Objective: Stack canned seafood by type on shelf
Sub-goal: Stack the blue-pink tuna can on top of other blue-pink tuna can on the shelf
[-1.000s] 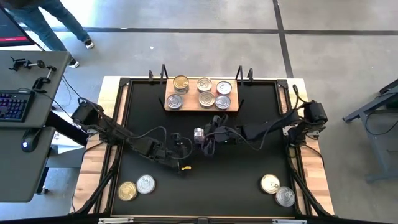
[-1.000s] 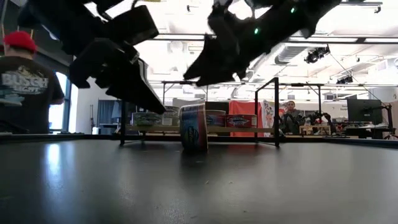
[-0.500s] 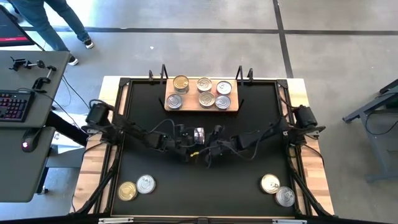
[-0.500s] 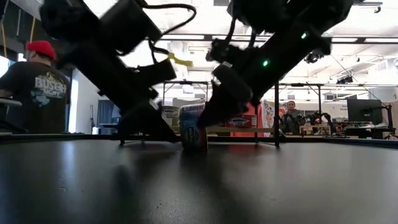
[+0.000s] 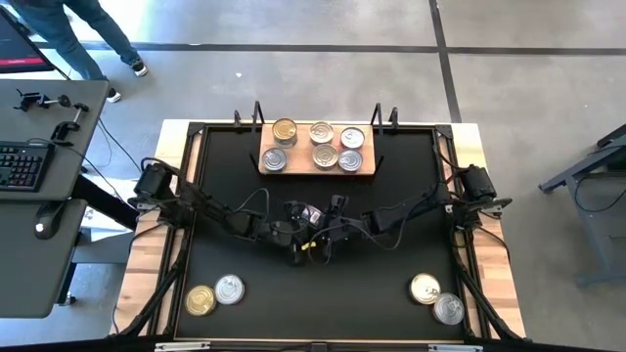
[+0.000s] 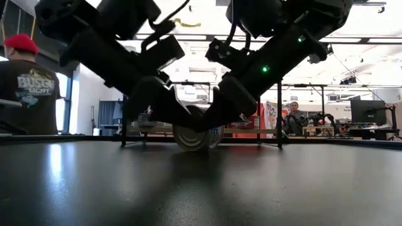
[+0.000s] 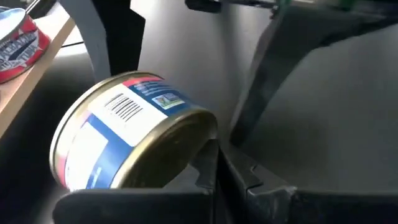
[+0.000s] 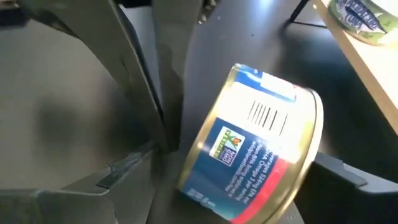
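Note:
One tin [image 5: 311, 213] with a blue, white and red label and gold rims stands on its edge at mid-table, turned at an angle in the low view [image 6: 198, 135]. My left gripper [image 5: 297, 225] is shut and sits at the tin's left. My right gripper [image 5: 326, 223] is open at its right, with the tin [image 8: 255, 143] between its spread fingers. The wooden shelf [image 5: 364, 172] at the far edge carries several tins standing flat. Two tins [image 5: 215, 294] rest near left and two [image 5: 436, 298] near right. My left gripper [image 7: 217, 165] comes slanting down from the table's left, and its shut fingertips [image 7: 208, 158] lie against the tin's gold rim [image 7: 205, 127]. The tin stands on its side, both rims on the table. My right gripper straddles the tin; I cannot tell whether a finger [image 8: 339, 171] touches it.
The shelf's black uprights [image 6: 279, 113] stand just behind the tin. The shelf edge, with tins on it, shows in both wrist views [image 7: 37, 59] [image 8: 367, 53]. People stand in the room beyond the table. Open black tabletop lies toward the near edge.
Both arms have come down low beside the tin, the left one moving right and toward the far edge to reach it. The tin, which stood upright on its edge, has turned at an angle between the two grippers.

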You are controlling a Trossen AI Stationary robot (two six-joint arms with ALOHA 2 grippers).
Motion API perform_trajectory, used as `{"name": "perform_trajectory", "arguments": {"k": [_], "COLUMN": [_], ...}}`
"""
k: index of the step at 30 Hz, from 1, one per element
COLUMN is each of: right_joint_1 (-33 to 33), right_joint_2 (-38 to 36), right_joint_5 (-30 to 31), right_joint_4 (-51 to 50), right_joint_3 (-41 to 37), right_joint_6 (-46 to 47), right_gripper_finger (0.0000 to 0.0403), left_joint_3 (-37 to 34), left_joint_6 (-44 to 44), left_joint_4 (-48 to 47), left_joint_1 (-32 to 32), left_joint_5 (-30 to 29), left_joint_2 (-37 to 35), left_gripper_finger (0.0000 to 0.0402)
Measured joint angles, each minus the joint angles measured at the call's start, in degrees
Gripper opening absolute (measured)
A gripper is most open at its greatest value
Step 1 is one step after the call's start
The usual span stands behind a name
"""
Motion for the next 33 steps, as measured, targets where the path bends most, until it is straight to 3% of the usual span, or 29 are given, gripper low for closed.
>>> {"name": "perform_trajectory", "arguments": {"k": [5,11,15,20,23,28,33], "right_joint_1": [-0.84,-1.96,-2.67,-1.54,-1.53,-7.66,-18.30], "right_joint_2": [0.14,0.83,1.29,-0.93,-4.38,-5.69,-4.39], "right_joint_5": [1.46,3.12,3.24,4.77,7.68,16.10,16.17], "right_joint_4": [-0.14,0.24,0.71,-1.39,-8.24,-27.25,-28.44], "right_joint_3": [0.00,0.02,0.02,-0.02,3.93,18.32,24.76], "right_joint_6": [0.92,3.35,3.05,0.24,-4.18,-18.33,-34.53], "right_gripper_finger": [0.0293,0.0218,0.0176,0.0176,0.0176,0.0176,0.0176], "left_joint_3": [0.00,0.00,0.00,0.00,-0.02,-0.02,-0.02], "left_joint_6": [-1.61,-4.89,-10.35,-22.04,-27.36,-28.64,-28.02], "left_joint_4": [-5.11,-13.58,-23.90,-37.42,-40.46,-39.03,-39.06], "left_joint_1": [-3.04,-7.79,-11.87,-16.06,-17.68,-18.92,-19.02], "left_joint_5": [0.18,-1.13,-7.12,-16.85,-19.85,-23.69,-24.14], "left_joint_2": [-3.83,-10.64,-15.39,-18.92,-19.18,-18.06,-16.92], "left_gripper_finger": [0.0000,0.0000,0.0000,0.0000,0.0000,0.0000,0.0000]}}
